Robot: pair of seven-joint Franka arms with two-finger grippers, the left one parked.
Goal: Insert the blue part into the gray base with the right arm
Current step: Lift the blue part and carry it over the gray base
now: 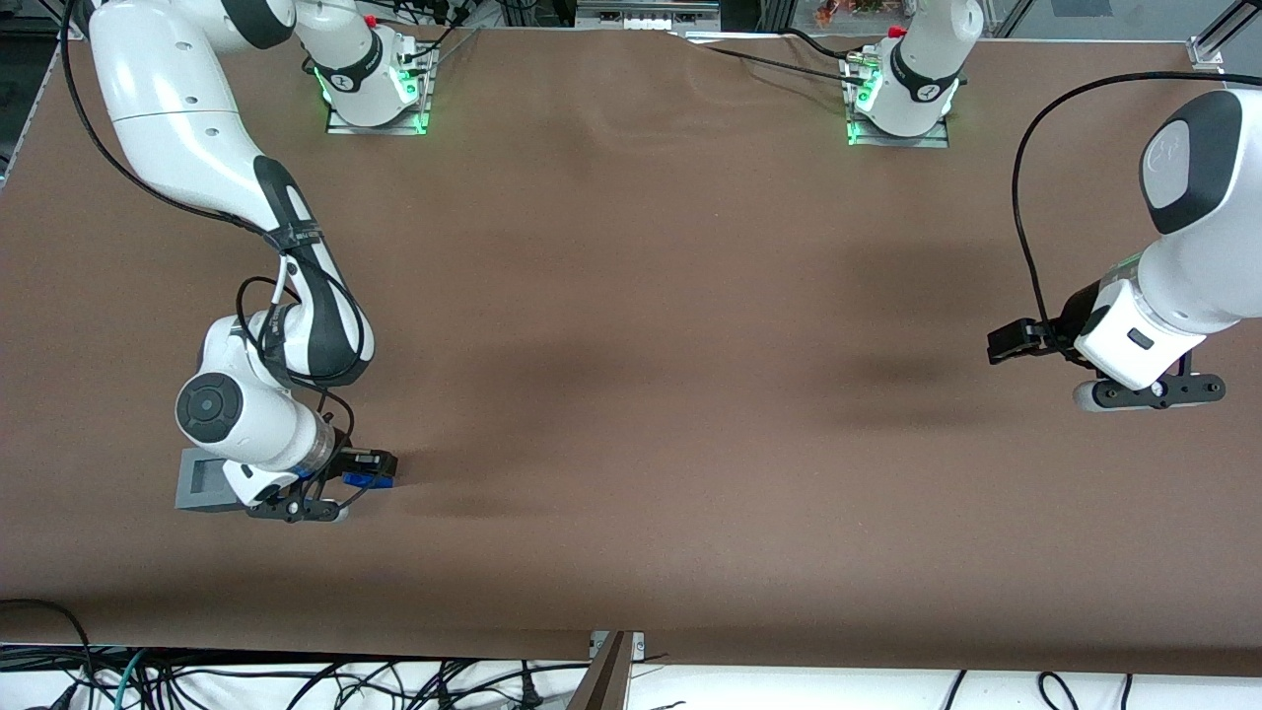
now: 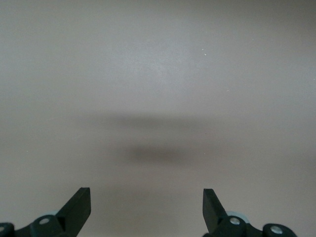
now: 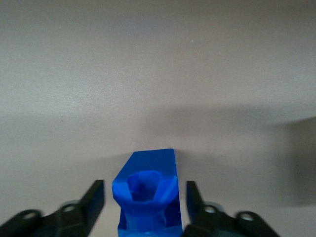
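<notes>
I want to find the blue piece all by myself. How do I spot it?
Follow the right arm down to its gripper, low over the brown table. The blue part sits between its open fingers, beside the gray base. It is the only bright blue thing.

A brown matte surface (image 1: 631,325) fills nearly the whole front view, with soft dark shadows across its middle. Along its edge nearest the front camera, loose black cables (image 1: 296,680) lie on a white floor, lit evenly from above.
</notes>
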